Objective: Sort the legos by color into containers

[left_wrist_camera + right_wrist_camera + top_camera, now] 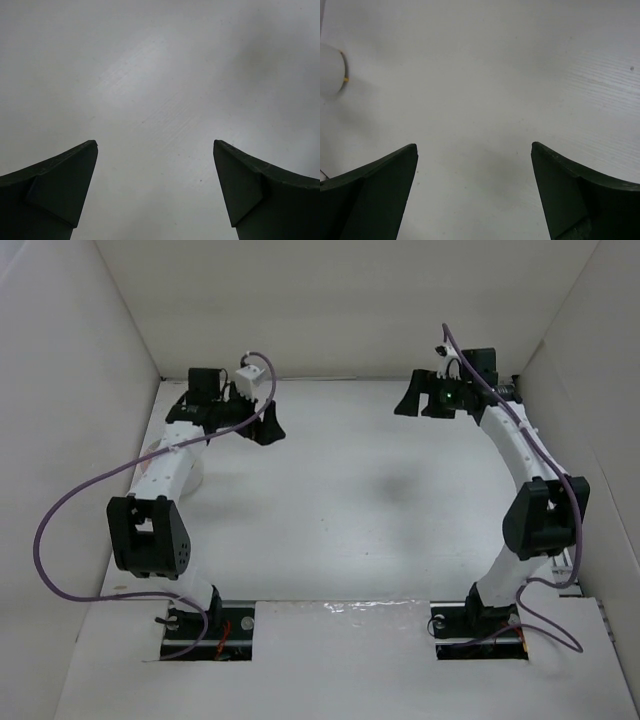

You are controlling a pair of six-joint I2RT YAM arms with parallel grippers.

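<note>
White arm links (165,472), black joints (148,535), purple cables (38,540)

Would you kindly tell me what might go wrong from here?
1. The left gripper and right gripper hang open over bare table; closing here would likely grasp nothing.
2. The white bowl sits at the very edge of the right wrist view, so a sweeping arm might tip it unseen.

White panel walls (330,300), perhaps foam board, box in a pale table (340,540) under soft, even light.
</note>
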